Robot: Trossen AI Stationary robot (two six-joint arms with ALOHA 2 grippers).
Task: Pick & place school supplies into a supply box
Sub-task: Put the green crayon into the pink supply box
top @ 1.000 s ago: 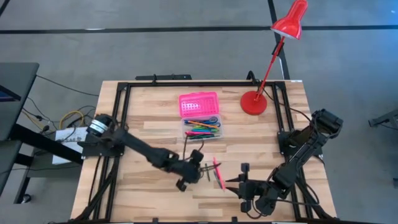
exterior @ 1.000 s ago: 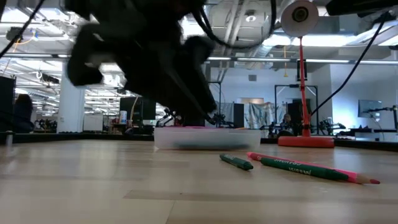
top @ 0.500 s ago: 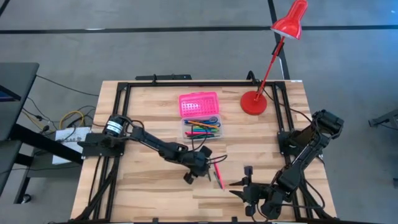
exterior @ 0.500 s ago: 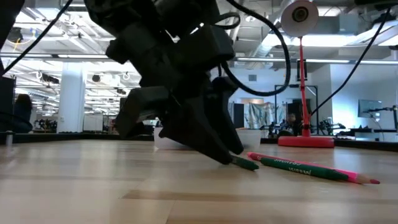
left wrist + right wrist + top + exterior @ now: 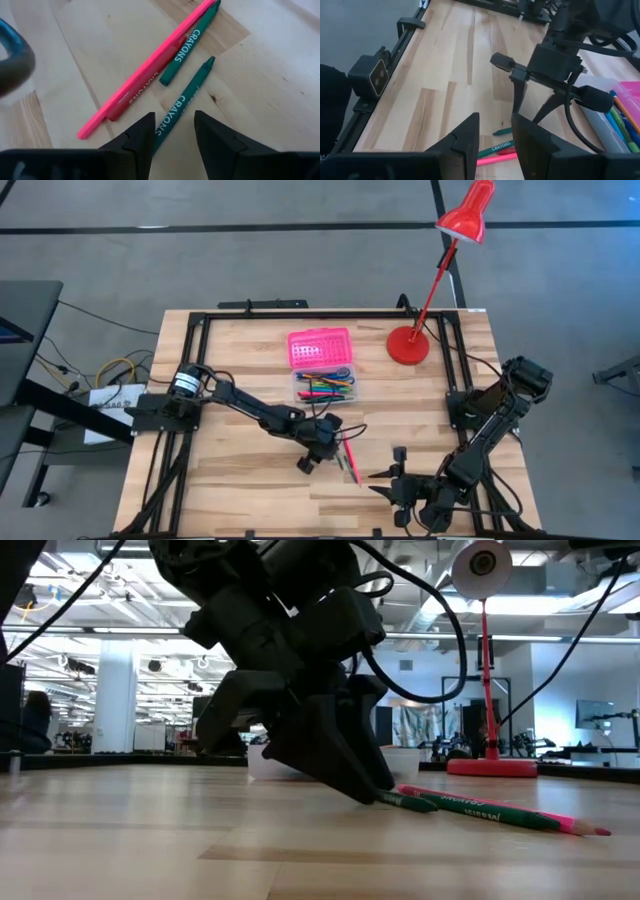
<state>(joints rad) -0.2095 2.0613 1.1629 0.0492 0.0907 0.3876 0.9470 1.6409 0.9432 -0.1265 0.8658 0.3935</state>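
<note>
Three crayons and a pink pencil lie together on the table near its front edge. The short green crayon has its lower end between the fingers of my left gripper, which is open, slants down and is low over the table. A second green crayon and a red one lie beside the pencil. The supply box stands farther back, its pink lid behind its clear base, which holds several pens. My right gripper waits open near the front right. My left gripper's fingers stand on either side of the short green crayon's lower end, slanting down from the table's left. The crayon lies flat on the table. I cannot tell whether the fingers touch it.
A red desk lamp's round base stands at the back right, with its head leaning out past the table's far edge. A black metal frame runs along the table's edges. Bare wood lies at the front left.
My left gripper has swung toward the table's right edge and come down to the table, ending with its open fingers around the short green crayon. The crayons and pencil have stayed where they were.
</note>
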